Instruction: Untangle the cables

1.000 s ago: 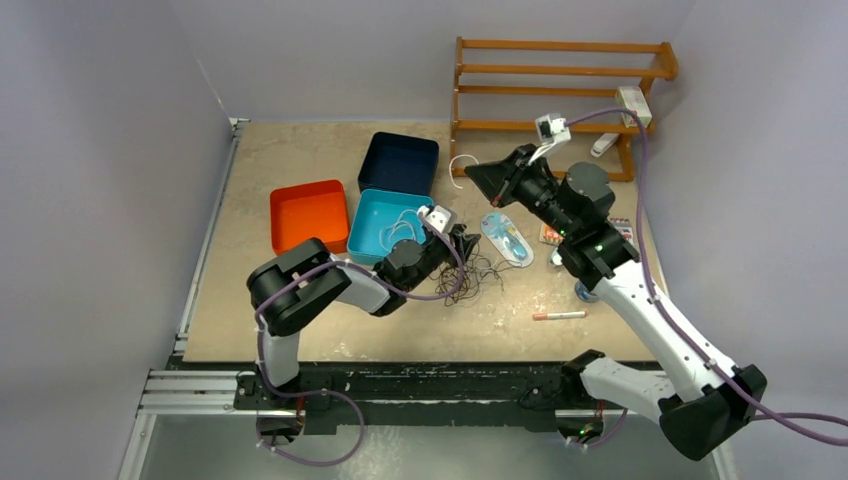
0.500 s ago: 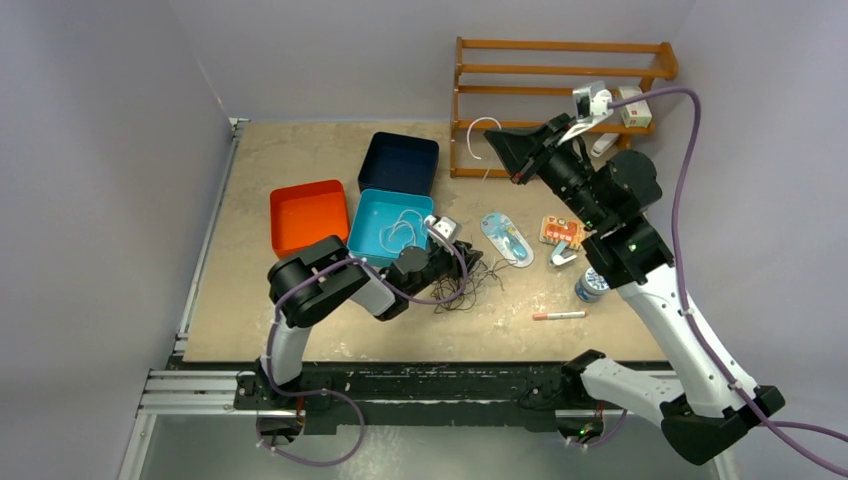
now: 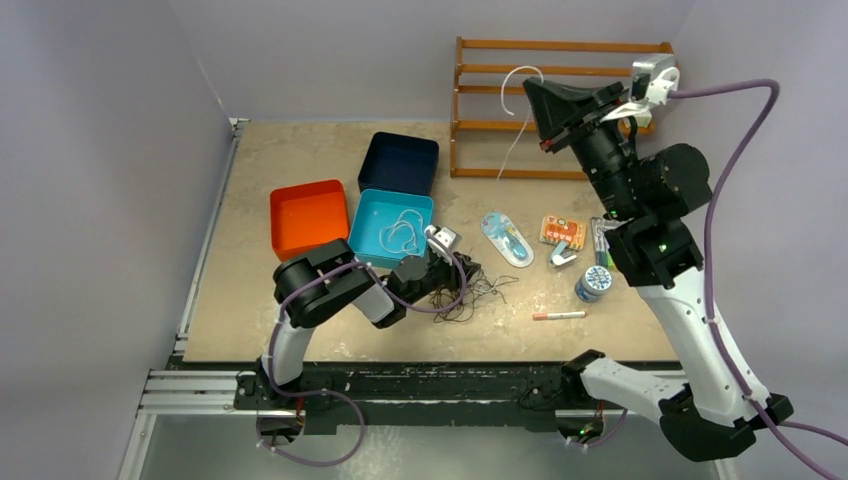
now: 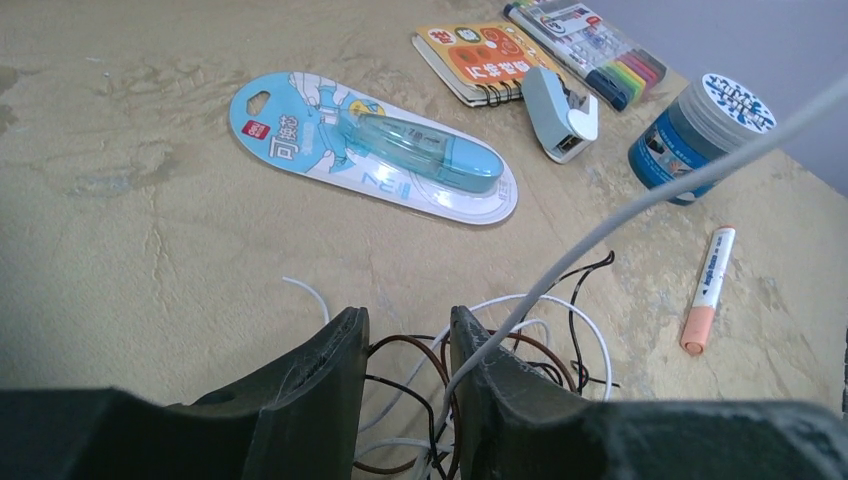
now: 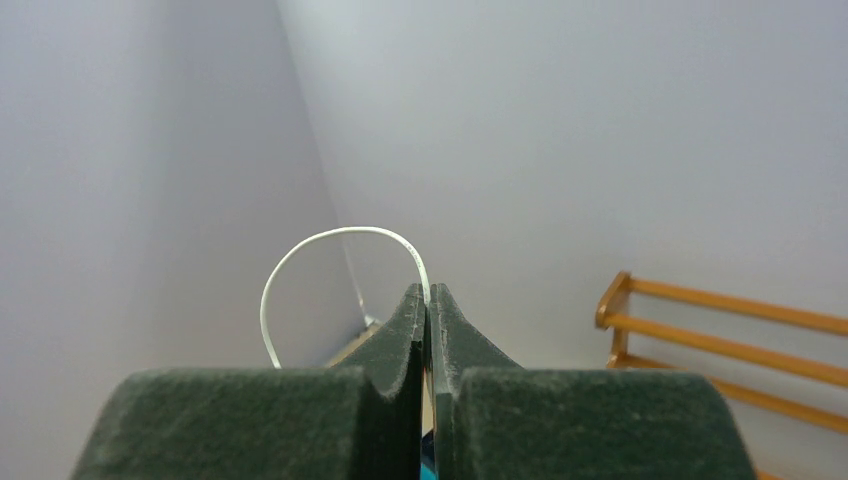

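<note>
The cables (image 3: 470,288) lie as a small tangle of dark brown, black and white wires on the table, right of the teal box. My left gripper (image 3: 458,276) sits low on the tangle, open. Its jaws stand a finger-width apart in the left wrist view (image 4: 405,320), with brown and white strands (image 4: 540,350) running loosely between them. One white cable (image 3: 508,140) rises from the tangle, crossing the left wrist view (image 4: 650,195). My right gripper (image 3: 545,100) is raised high by the rack, shut on that white cable; a loop (image 5: 330,235) arcs out from its tips (image 5: 427,290).
Orange box (image 3: 308,215), teal box (image 3: 367,235) holding a white wire, and navy box (image 3: 398,162) stand left of the tangle. A wooden rack (image 3: 560,90) is at the back. Correction tape pack (image 4: 370,150), notebook (image 4: 480,55), stapler (image 4: 560,115), jar (image 4: 700,125) and marker (image 4: 705,290) lie to the right.
My right gripper has risen and swung back to the right with the white cable, drawing it up out of the tangle. The left gripper's jaws have narrowed over the tangle.
</note>
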Robot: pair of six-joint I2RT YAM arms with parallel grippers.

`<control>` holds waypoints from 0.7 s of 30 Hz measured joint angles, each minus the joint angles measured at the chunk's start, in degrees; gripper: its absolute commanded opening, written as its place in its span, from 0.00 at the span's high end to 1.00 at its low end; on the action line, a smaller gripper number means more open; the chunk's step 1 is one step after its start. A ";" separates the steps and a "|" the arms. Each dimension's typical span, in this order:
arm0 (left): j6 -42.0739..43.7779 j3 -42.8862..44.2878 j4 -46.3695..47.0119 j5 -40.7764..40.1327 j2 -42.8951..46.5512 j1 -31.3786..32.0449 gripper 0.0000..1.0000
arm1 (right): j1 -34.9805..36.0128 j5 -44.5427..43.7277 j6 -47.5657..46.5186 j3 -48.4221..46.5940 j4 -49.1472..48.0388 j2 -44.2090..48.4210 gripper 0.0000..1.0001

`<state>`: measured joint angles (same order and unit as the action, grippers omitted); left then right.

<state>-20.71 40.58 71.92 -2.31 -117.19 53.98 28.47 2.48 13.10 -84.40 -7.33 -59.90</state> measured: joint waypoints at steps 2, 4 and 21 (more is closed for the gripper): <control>-0.24 -0.26 -0.02 0.00 -0.04 0.17 0.66 | 0.00 -1.36 -1.16 -1.55 -0.42 -0.39 1.00; -0.31 -0.48 0.02 0.00 -0.04 0.46 0.66 | 0.00 -2.62 -2.23 -2.84 -1.16 -0.74 1.00; -0.33 -2.58 -0.04 -0.07 -0.04 0.96 0.66 | 0.00 -7.32 -11.21 -18.38 -8.28 -8.37 1.00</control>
<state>-21.04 38.00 71.88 -2.37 -117.23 54.94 28.47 -4.84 1.89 -102.78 -15.62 -68.27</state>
